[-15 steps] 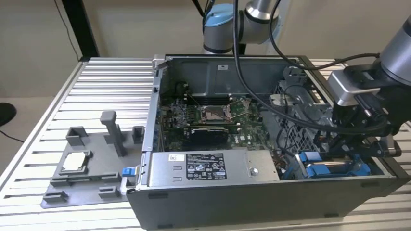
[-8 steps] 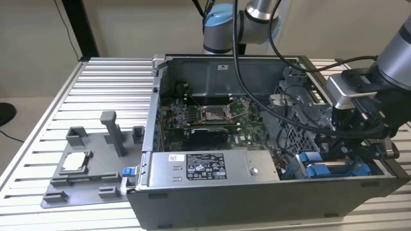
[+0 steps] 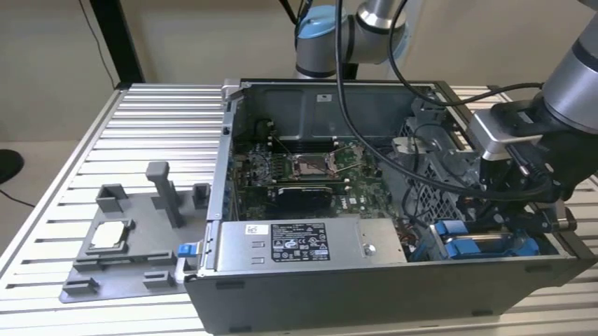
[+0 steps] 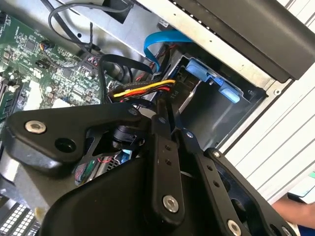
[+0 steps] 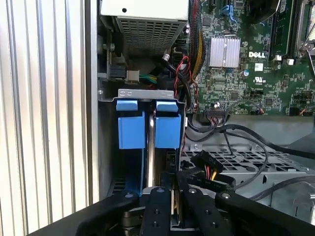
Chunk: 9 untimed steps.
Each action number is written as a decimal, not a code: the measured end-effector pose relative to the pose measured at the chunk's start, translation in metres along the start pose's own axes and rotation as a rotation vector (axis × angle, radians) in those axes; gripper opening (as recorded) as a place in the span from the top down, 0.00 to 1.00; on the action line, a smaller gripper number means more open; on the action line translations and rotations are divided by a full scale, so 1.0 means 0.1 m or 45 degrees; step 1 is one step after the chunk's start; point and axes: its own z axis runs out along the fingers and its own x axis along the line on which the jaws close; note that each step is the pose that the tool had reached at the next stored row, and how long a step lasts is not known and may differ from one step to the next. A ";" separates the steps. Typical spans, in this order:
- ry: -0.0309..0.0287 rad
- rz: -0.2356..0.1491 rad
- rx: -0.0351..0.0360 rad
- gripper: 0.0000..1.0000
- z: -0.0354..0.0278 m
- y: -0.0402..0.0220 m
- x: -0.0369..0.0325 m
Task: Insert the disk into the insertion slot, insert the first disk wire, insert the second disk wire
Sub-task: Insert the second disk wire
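Nearest, in the first wrist view: gripper, black linkage fingers drawn together, clamping on the black connector of a disk wire, beside the disk; whether pinching firmly or merely touching, not clear. Same closing-in of the fingers showing in the second wrist view, gripper sitting just beside a bundle of red, yellow and black wires.

Just beyond the fingertips: disk standing on edge, sitting down inside the insertion slot, flanked by two bright blue carrier tabs. In the exterior view, gripper hanging over the slot at the case's near corner on the exterior view's right, blue plastic showing below it.

Next out: the connector's coloured leads just beside the slot, over a perforated grey cage.

Farther: green motherboard with silver heatsink; grey power-supply box lying along the case's near wall.

Farthest: open computer case resting on a ribbed metal table, grey fixture tray sitting on the exterior view's left.
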 end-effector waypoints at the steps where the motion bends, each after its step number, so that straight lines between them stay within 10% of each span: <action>1: -0.0005 0.000 -0.0002 1.00 0.002 0.001 0.000; 8: -0.0010 0.000 -0.0004 1.00 0.004 0.004 0.000; 9: -0.0016 0.000 -0.0005 0.00 0.005 0.005 0.000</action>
